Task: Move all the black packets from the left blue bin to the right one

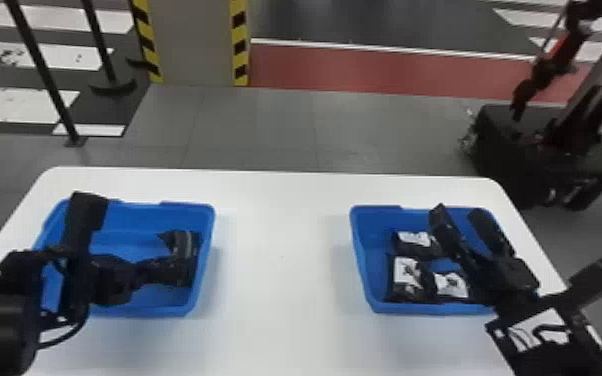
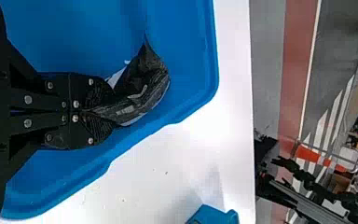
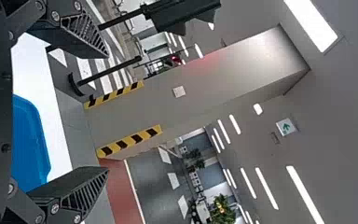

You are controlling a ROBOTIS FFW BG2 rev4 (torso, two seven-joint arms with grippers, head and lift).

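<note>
Pinching a black packet, the left gripper is closed; the right gripper stands wide open.

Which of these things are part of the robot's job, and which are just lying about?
Part of the job:
- left blue bin
- black packet in the left gripper's jaws
- right blue bin and its packets
- right gripper, empty

Just about:
- striped pillar
- black posts
- orange-and-white bar
</note>
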